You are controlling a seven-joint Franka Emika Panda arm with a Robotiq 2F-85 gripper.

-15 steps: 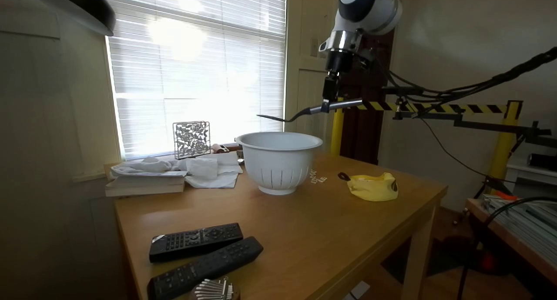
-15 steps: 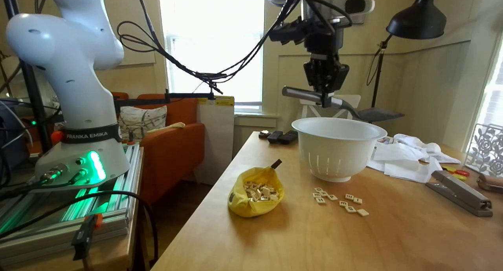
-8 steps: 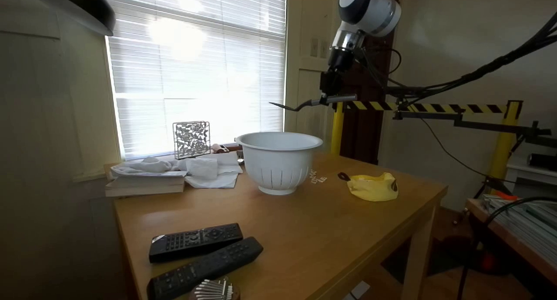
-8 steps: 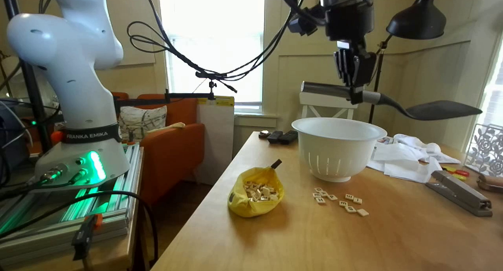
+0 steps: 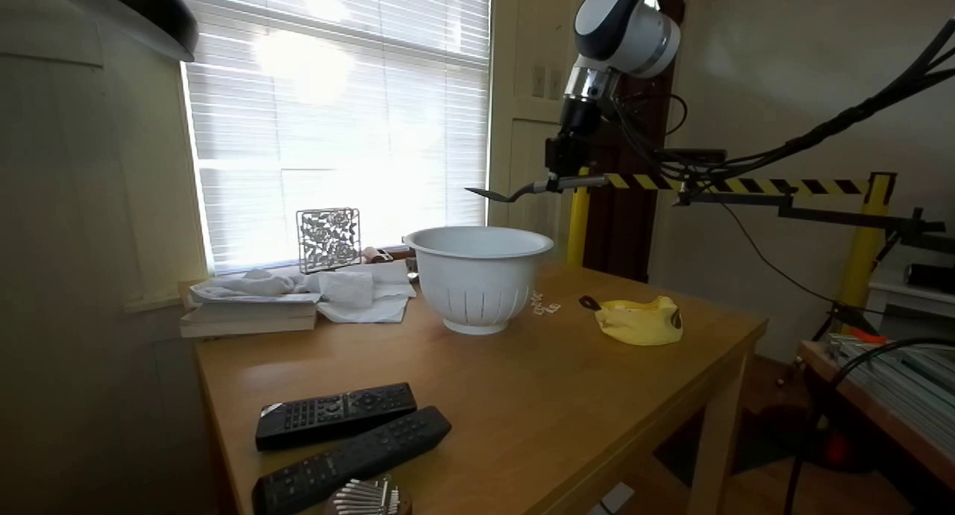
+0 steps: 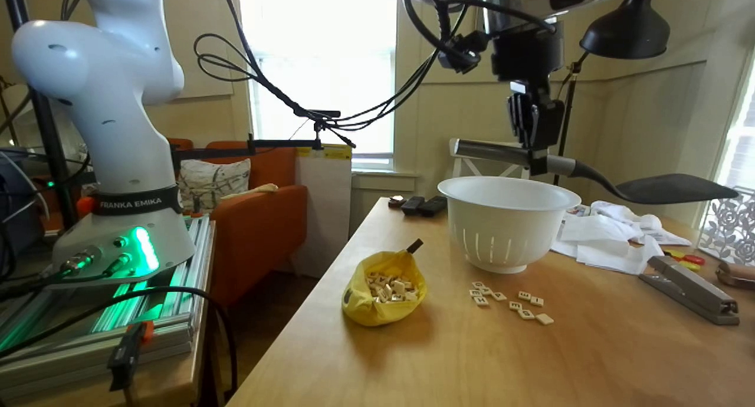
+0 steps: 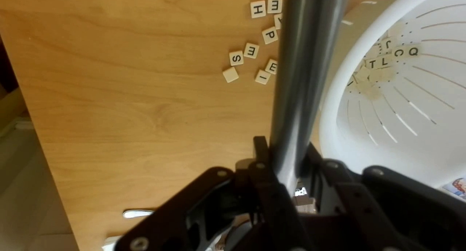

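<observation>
My gripper is shut on the metal handle of a spatula with a dark blade. It holds the spatula roughly level in the air, above and beside a white slotted colander. In an exterior view, the gripper and blade are higher than the colander's rim. In the wrist view, the handle runs up between the fingers. Several letter tiles lie inside the colander. Several loose tiles lie on the table beside it.
A yellow bag full of tiles stands open on the wooden table. A stapler, white paper and a metal lattice stand are towards the window. Two black remotes lie at the other end. A black lamp stands behind.
In an exterior view, the gripper and spatula have moved right and nearer the camera over the last second. They have sunk a little in the last half second. The things on the table have not moved.
</observation>
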